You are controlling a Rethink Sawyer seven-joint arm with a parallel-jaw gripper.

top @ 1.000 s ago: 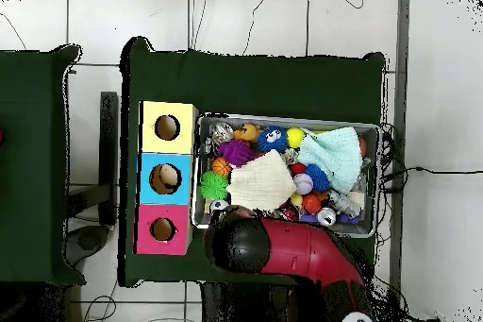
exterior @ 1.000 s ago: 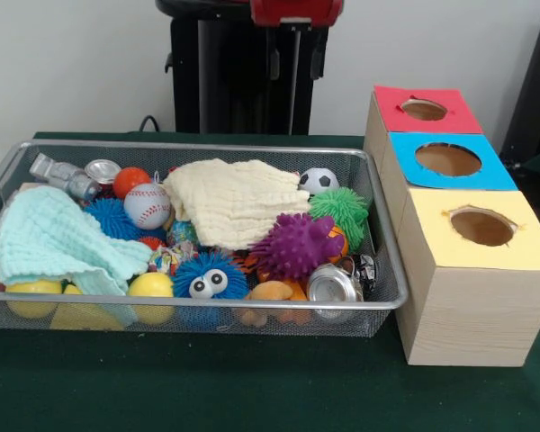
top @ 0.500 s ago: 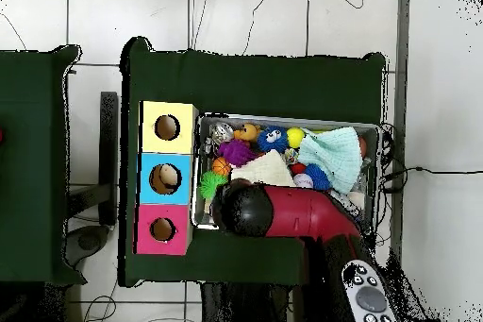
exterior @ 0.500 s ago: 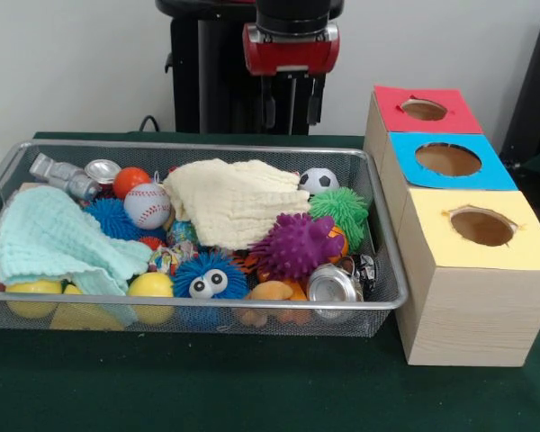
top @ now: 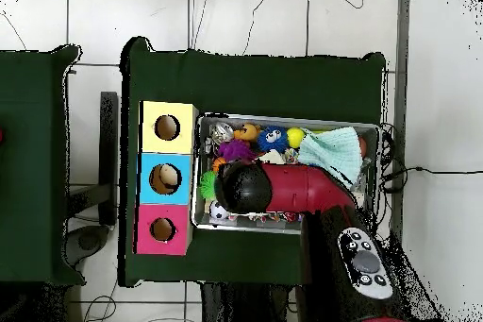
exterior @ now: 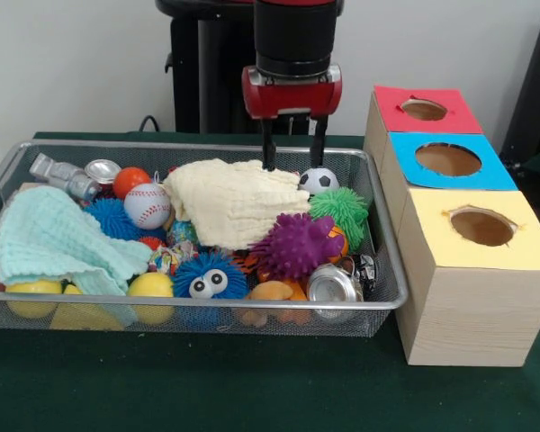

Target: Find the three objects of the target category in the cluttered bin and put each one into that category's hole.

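Search step: my end effector [exterior: 293, 155] spread wide, empty, poised above cream cloth [exterior: 234, 202] in bin [exterior: 207, 314]. Next: descend, pinch cloth, uncover hidden items.

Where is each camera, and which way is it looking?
Front view: across the table, higher than the wire bin, looking down into it, facing the robot; the gripper comes down with open fingers over the cream cloth.
Overhead view: above, looking straight down; the red arm covers the bin's middle.
Both show the bin, the arm and the yellow box.
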